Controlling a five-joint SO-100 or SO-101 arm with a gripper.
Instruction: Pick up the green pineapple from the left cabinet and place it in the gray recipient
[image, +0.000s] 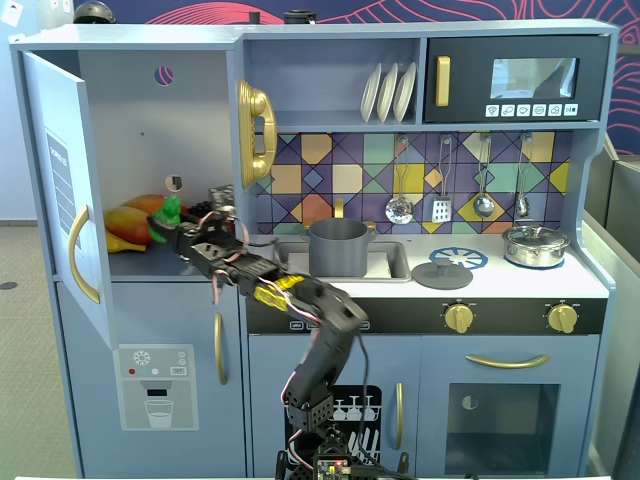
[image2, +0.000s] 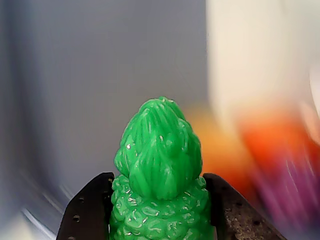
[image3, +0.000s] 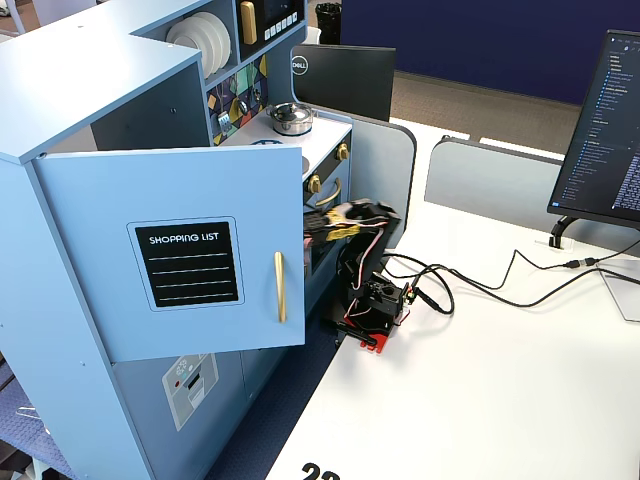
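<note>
Left cabinet (image: 150, 150) with its door (image3: 190, 255) swung open, gray recipient (image: 338, 247) standing in the sink to the cabinet's right in a fixed view, gripper (image: 165, 228) inside the cabinet, jaws clamped on the green pineapple (image2: 160, 175), crown forward in the wrist view

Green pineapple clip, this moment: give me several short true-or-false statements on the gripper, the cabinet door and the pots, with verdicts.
1. The gripper is shut on the bumpy green plastic toy pineapple. True.
2. The tall blue-gray left cabinet's door is closed. False: it stands open.
3. The plain dark gray lidless pot already holds the pineapple. False: the pineapple is at the cabinet, in the gripper.
4. A shiny silver lidded pot stands on the counter right of the gray pot in the front fixed view. True.
</note>
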